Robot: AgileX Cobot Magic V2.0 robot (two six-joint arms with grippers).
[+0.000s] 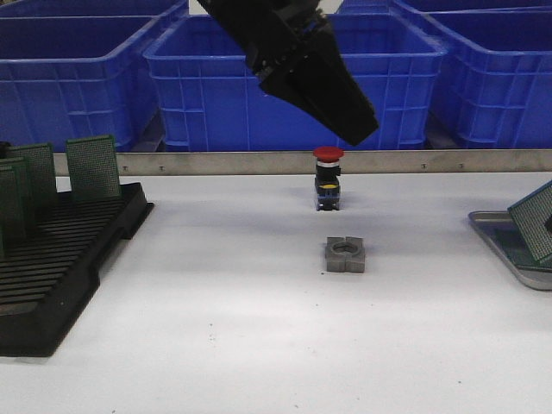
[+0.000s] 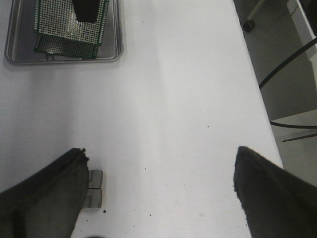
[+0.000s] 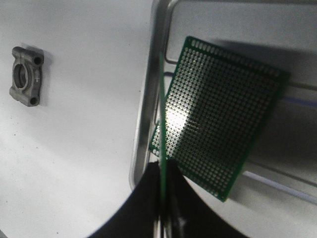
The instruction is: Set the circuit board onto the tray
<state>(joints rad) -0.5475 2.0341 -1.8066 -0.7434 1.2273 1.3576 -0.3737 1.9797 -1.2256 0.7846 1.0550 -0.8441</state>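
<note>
Pinching a circuit board (image 3: 162,129) edge-on, the right gripper (image 3: 163,198) hangs over the tray (image 3: 148,99), left gripper (image 2: 158,193) spread wide.

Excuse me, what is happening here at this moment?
The right gripper is shut on a green perforated circuit board, holding it edge-on over the shallow grey metal tray, where another green board already lies. The left gripper is open and empty above the white table. More boards stand in the black slotted rack.
</note>
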